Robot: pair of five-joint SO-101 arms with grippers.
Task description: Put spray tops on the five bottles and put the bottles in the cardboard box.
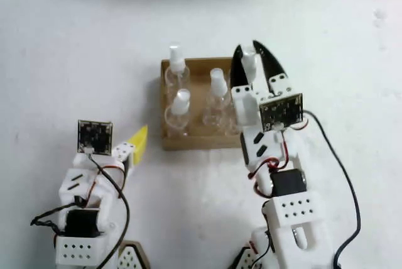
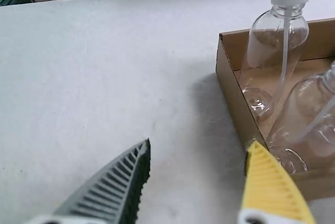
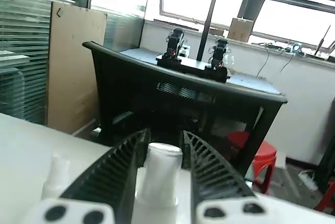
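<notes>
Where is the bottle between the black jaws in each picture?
High view: the bottle stands at the right end of the cardboard box, top between the black jaws.
Right wrist view: its white spray top stands close up, a black jaw on each side.
Left wrist view: this camera faces the box's left wall and two other bottles instead.
Shared landmark: the box links high and left wrist; the jaws link high and right wrist.

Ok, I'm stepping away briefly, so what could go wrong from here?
The right claw grips its bottle only by the spray top, which might slip or pull off. It sits at the right side of the cardboard box, so the bottle could catch the wall or land outside. Lowering may also bump the nearest standing bottle.
</notes>
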